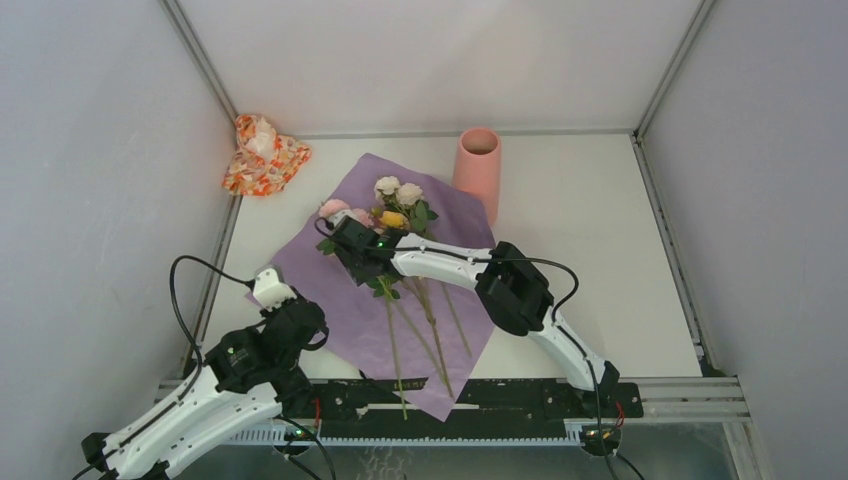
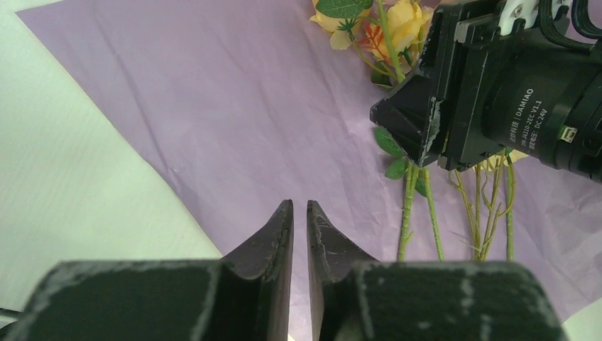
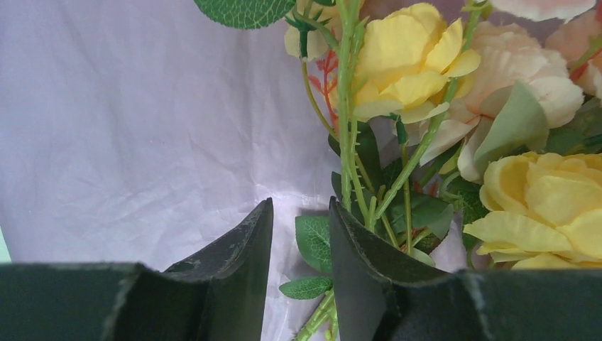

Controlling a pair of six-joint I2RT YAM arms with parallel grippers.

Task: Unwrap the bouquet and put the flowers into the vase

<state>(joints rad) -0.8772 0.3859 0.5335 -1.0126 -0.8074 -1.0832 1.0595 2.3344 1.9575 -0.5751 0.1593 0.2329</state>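
The bouquet lies unwrapped: its lilac-purple paper [image 1: 330,285] is spread flat on the table, and the flowers [image 1: 397,212] lie loose on it, heads toward the far wall and green stems [image 1: 432,325] toward me. The salmon-pink vase [image 1: 478,165] stands upright just beyond the paper's far right corner. My right gripper [image 1: 338,238] is low over the flowers just below the heads, open, with a leaf and a stem [image 3: 321,312] between its jaws and yellow roses [image 3: 397,64] beside them. My left gripper [image 2: 299,204] hovers over the paper's left part, jaws narrowly apart and holding nothing.
An orange-red floral cloth bundle [image 1: 262,155] sits at the far left corner against the wall. Grey walls enclose the white table [image 1: 590,220] on three sides. A black rail [image 1: 500,400] runs along the near edge, and the paper's near corner overhangs it.
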